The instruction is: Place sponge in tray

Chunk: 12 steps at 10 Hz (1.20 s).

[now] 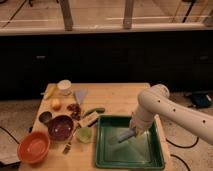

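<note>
The dark-green tray (146, 154) lies at the front right of the wooden table. My white arm reaches in from the right and bends down over the tray. The gripper (131, 133) hangs above the tray's back, a little right of the middle. The pale blue-grey sponge (123, 136) sits at the gripper's tip, slanted down to the left, above the glossy bottom. I cannot make out whether it is still gripped.
Left of the tray stand a small green cup (84, 134), a beige block (90, 119), a purple bowl (60, 126) and an orange bowl (34, 146). Farther back are a pale blue triangular piece (80, 95), a white cup (64, 86) and a banana (50, 91).
</note>
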### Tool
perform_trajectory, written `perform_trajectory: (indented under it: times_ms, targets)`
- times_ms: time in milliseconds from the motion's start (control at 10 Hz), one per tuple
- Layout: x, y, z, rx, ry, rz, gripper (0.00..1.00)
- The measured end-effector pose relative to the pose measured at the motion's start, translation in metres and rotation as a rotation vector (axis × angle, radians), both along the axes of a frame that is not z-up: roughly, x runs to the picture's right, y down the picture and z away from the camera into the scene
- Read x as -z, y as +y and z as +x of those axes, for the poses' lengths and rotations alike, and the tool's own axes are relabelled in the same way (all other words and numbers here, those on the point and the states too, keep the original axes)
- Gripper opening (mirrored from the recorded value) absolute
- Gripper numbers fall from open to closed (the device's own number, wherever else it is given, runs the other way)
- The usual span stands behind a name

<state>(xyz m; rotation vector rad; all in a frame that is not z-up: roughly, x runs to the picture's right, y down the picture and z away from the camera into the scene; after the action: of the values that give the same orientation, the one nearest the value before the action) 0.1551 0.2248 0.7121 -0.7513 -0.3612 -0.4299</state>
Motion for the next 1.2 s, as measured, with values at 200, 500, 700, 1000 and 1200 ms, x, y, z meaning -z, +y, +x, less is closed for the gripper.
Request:
perform_trajectory:
  times_ms: [200,500,700,1000,1200]
  targets:
    - [0.0009,0.0,-0.002,0.021,-0.02,0.005,0.09]
    - [0.004,0.004,-0.0031,0.042,-0.039,0.005,0.09]
    - [0.0053,0.0046,-0.004,0.056,-0.051,0.008,0.09]
    - [0.007,0.0055,-0.0067,0.082,-0.075,0.011,0.16]
    - [0.0089,0.0063,-0.007,0.097,-0.091,0.014,0.17]
